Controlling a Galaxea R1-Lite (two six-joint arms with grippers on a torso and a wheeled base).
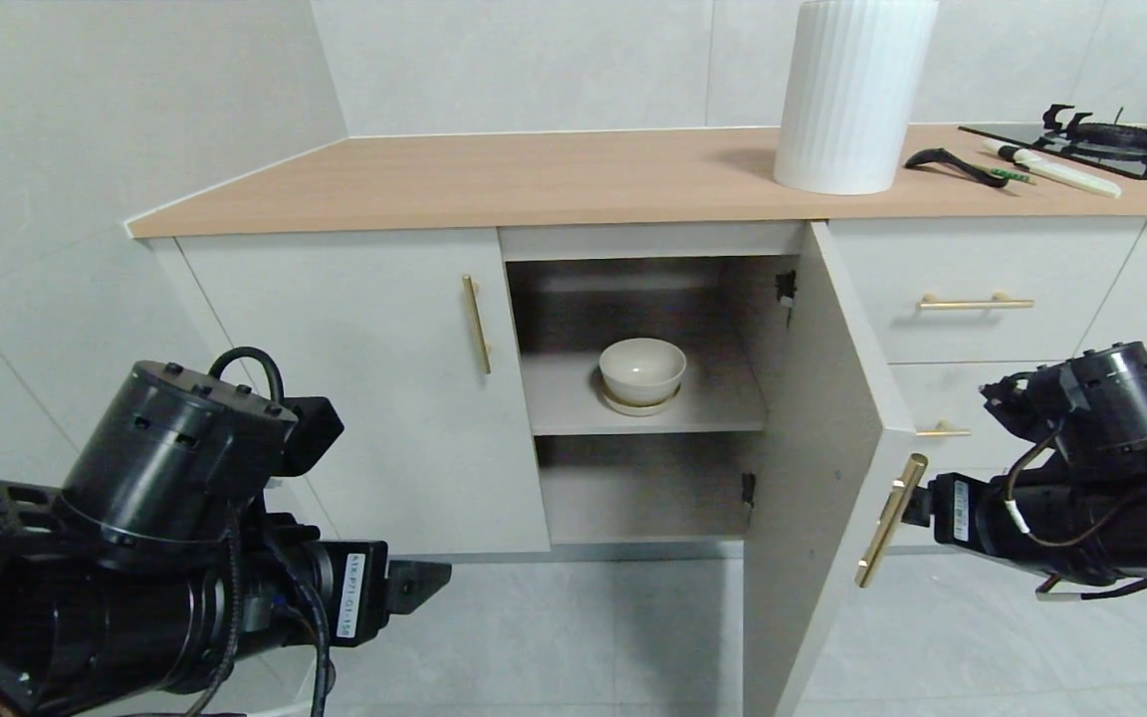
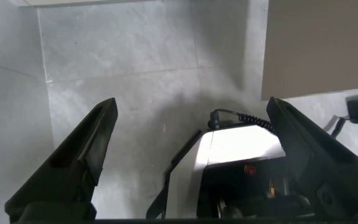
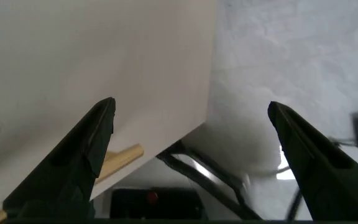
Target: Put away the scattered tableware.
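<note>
A cream bowl (image 1: 642,368) sits on a small plate (image 1: 639,404) on the middle shelf of the open cabinet (image 1: 723,398). The cabinet door (image 1: 822,468) is swung out, its gold handle (image 1: 890,519) facing right. My right gripper (image 1: 917,501) hovers right beside that handle, open; the right wrist view shows the door (image 3: 104,74) and handle (image 3: 120,158) between the spread fingers (image 3: 89,152). My left gripper (image 1: 416,582) hangs low at the left in front of the closed door, open over the floor (image 2: 160,93) with nothing in it.
On the wooden counter (image 1: 494,179) stand a tall white ribbed canister (image 1: 852,90), a black utensil (image 1: 957,164), a white-and-green utensil (image 1: 1051,169) and a gas hob (image 1: 1121,134). Drawers with gold handles (image 1: 975,302) lie right of the door. The lower shelf (image 1: 643,498) is bare.
</note>
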